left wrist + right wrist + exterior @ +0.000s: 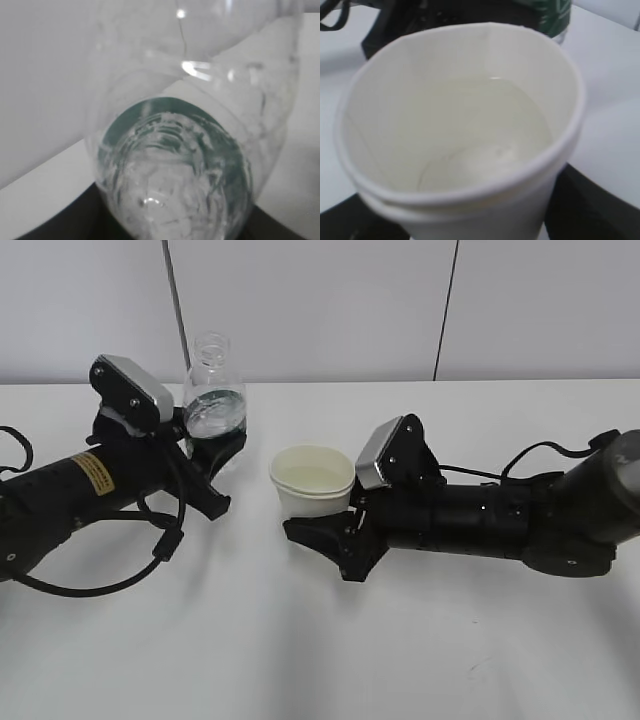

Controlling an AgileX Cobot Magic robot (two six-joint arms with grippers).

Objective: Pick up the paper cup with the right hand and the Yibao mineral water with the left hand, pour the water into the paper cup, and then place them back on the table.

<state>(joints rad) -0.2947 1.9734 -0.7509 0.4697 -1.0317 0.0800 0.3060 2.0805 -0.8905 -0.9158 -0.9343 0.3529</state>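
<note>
Exterior view: at upper left of the frame the left gripper clasps the Yibao mineral water, held above the white worktop with a little water inside. Just right of centre, the right gripper holds the paper cup, upright, water pooled in its bottom.

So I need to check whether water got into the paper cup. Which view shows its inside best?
The right wrist view: it looks straight down into the paper cup, where clear water lies in the bottom. The exterior view shows the cup from the side, its inside only partly. The left wrist view shows only the bottle.
</note>
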